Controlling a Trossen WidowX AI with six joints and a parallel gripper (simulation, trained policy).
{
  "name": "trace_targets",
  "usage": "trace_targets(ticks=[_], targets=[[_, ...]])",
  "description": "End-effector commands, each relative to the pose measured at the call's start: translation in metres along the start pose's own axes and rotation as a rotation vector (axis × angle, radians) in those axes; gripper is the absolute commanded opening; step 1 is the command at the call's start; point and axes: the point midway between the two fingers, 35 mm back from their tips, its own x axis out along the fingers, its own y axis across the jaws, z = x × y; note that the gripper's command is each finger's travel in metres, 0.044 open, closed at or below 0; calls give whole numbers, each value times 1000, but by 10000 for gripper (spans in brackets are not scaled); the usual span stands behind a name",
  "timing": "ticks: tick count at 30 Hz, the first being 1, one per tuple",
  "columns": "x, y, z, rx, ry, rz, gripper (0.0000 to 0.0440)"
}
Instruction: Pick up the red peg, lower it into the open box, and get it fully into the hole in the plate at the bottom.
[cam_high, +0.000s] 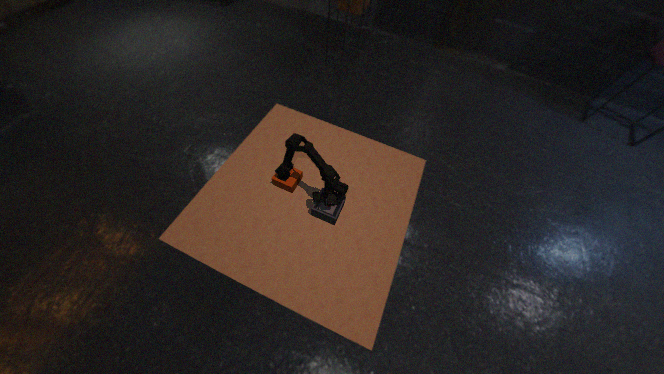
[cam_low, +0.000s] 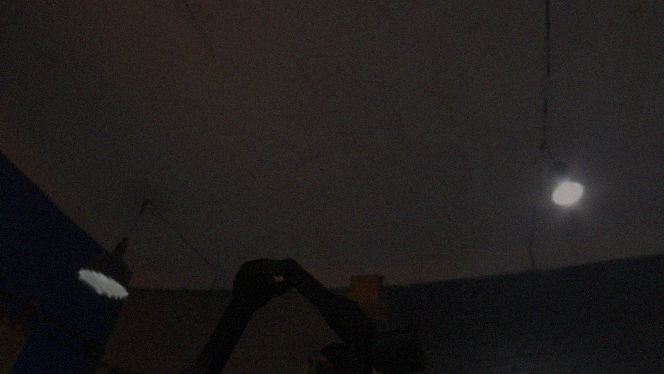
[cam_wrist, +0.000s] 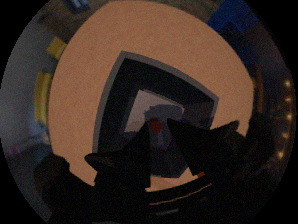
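The open dark box (cam_high: 325, 216) (cam_wrist: 104, 102) stands on the mat, with a pale plate (cam_wrist: 136, 114) at its bottom. The red peg shows in the wrist view as a small dark red round end (cam_wrist: 156, 125) over the plate, between the fingertips. Its lower part is hidden, so how deep it sits is not clear. My gripper (cam_high: 327, 202) (cam_wrist: 157, 123) is down at the box with its fingers slightly apart, a gap beside the peg. The hole is hidden. The exterior view shows only dark parts of the arm.
The brown mat (cam_high: 280, 250) (cam_wrist: 80, 90) lies under the box and arm. An orange block (cam_high: 285, 184) is at the arm's base, left of and behind the box in the top view. The box walls stand around the fingers.
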Motion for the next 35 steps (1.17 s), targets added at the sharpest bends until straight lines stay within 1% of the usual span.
trace_targets(ticks=[1, 4, 13, 25, 35], targets=[[4, 5, 7, -15, -1, -4, 180], [4, 10, 17, -24, -14, 2, 256], [4, 24, 46, -47, -55, 12, 440], [-5, 36, 94, -19, -173, 61, 440], [-5, 36, 95, -18, -175, 62, 440]])
